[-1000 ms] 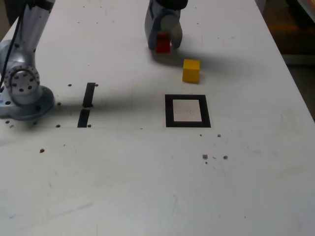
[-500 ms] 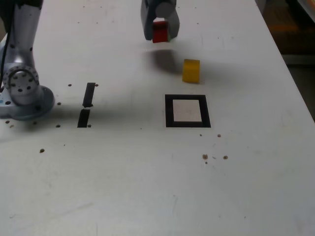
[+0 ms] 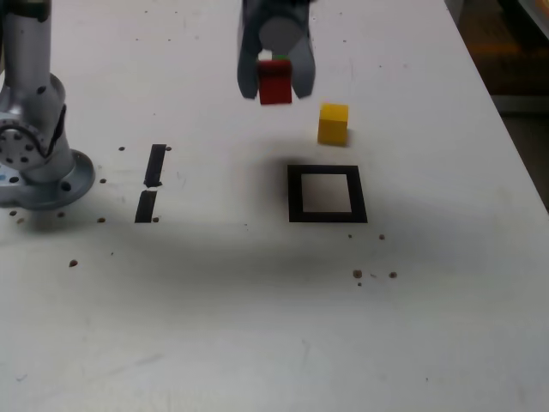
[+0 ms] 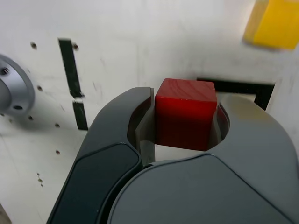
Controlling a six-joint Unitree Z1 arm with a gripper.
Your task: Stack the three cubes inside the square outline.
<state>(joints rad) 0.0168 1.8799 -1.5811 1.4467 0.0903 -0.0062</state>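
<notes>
Above the far part of the white table (image 3: 446,326), the pincer (image 3: 275,84) is held in the air, pointing downward, with the red cube (image 3: 275,86) pinched between its two dark jaws. The arm's grey base (image 3: 34,163) is seen at the exterior view's left edge. In the wrist view the red cube (image 4: 186,113) is shown gripped on two opposite faces, its top face level and its wood grain faintly visible. A sliver of green is glimpsed just behind the red cube in the exterior view (too small for it to be identified).

The yellow cube (image 3: 333,124) is rested on the table, just to the exterior view's right of the pincer and just beyond the far edge of the square outline (image 3: 294,193). The outline is laid flat, with nothing inside it, and is shaded by the arm. Two short black tape strips (image 3: 152,180) are placed well to the exterior view's left of it.

Compared with half a second earlier, the pincer and red cube have been brought nearer and lower in the exterior view, closer to the outline; the yellow cube has not been moved.
</notes>
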